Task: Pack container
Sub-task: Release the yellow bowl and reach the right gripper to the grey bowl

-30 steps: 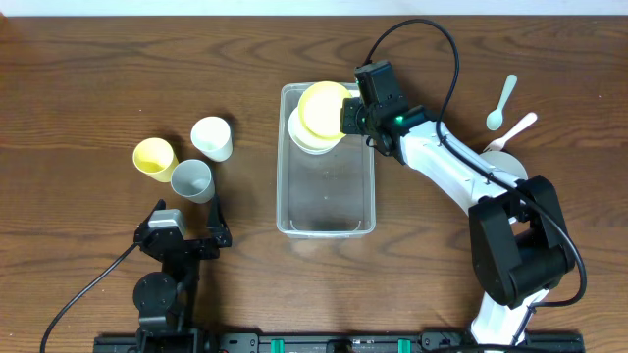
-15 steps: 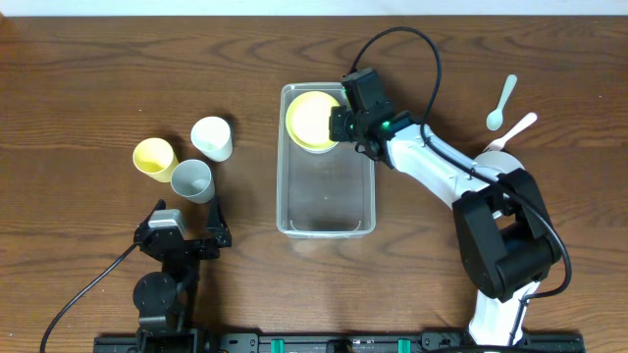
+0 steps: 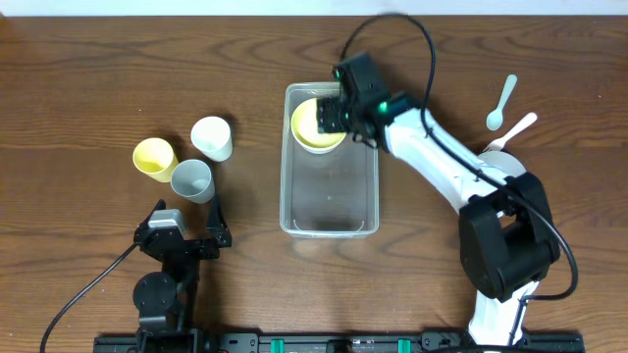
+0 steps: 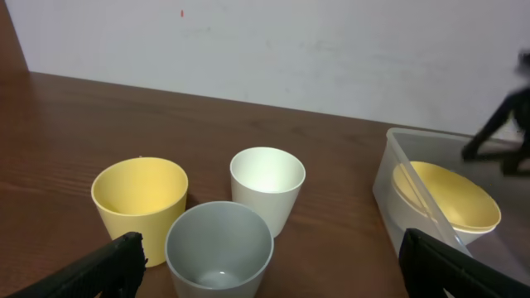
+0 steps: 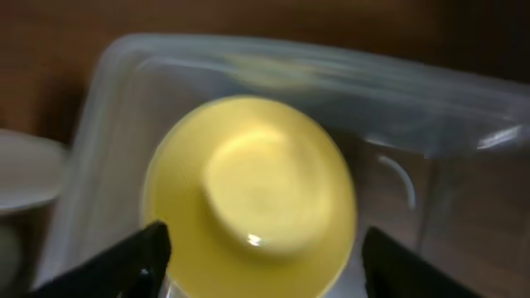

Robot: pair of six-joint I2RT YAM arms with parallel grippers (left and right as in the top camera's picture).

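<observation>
A brown wooden table (image 4: pixel 74 116) spreads under my left pincer (image 4: pixel 269 265). Straight ahead of it, where the table ends, stands a plain white wall (image 4: pixel 331 41) in soft light.

a robot lab: a white right arm (image 3: pixel 446 167) and a small black left arm (image 3: pixel 167 260) stand by a black rail (image 3: pixel 294 343) at the edge of a wood desk (image 3: pixel 98 69), a cable (image 3: pixel 391 17) loops over it, a plain white wall (image 4: pixel 331 50) is behind, and plastic cups (image 3: pixel 191 179), spoons (image 3: pixel 502 103) and a clear tub (image 3: pixel 329 196) lie out

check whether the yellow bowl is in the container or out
In: the yellow bowl sits inside the container walls, at its far end.
</observation>
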